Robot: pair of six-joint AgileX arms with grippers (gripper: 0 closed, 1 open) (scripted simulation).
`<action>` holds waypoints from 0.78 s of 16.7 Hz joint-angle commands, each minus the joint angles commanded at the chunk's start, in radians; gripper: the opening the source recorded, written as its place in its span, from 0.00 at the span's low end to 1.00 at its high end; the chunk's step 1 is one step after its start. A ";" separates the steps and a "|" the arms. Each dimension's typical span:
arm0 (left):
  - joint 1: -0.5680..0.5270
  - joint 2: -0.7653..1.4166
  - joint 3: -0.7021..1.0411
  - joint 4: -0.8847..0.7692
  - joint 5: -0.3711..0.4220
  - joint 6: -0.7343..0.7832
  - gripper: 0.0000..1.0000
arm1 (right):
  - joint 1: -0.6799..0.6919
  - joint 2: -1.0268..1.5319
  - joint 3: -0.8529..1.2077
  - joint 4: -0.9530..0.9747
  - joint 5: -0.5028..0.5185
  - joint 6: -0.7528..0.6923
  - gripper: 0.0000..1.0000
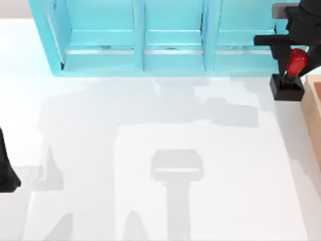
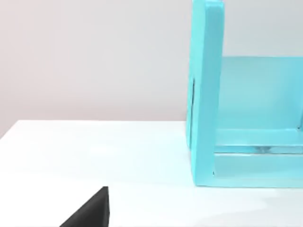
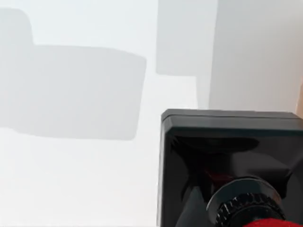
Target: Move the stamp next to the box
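The stamp [image 1: 287, 86] stands at the table's far right, its black square base on the white surface and its glossy red knob [image 1: 297, 61] leaning up towards the shelf. The tan box [image 1: 314, 108] lies just right of it, cut off by the top view's edge, with only a narrow gap between them. My right gripper [image 1: 288, 56] hangs directly over the stamp, right at the knob. In the right wrist view the stamp [image 3: 227, 142] is very close, seen from above, with a sliver of the box [image 3: 299, 101] beside it. My left gripper [image 1: 6, 173] is parked at the table's left edge.
A large light-blue compartmented shelf unit [image 1: 165, 45] runs along the back of the table, and its end wall [image 2: 206, 94] is in the left wrist view. The white tabletop [image 1: 165, 150] spreads wide in front of it.
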 joint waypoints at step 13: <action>0.000 0.000 0.000 0.000 0.000 0.000 1.00 | -0.001 -0.018 -0.039 0.019 0.000 0.000 0.53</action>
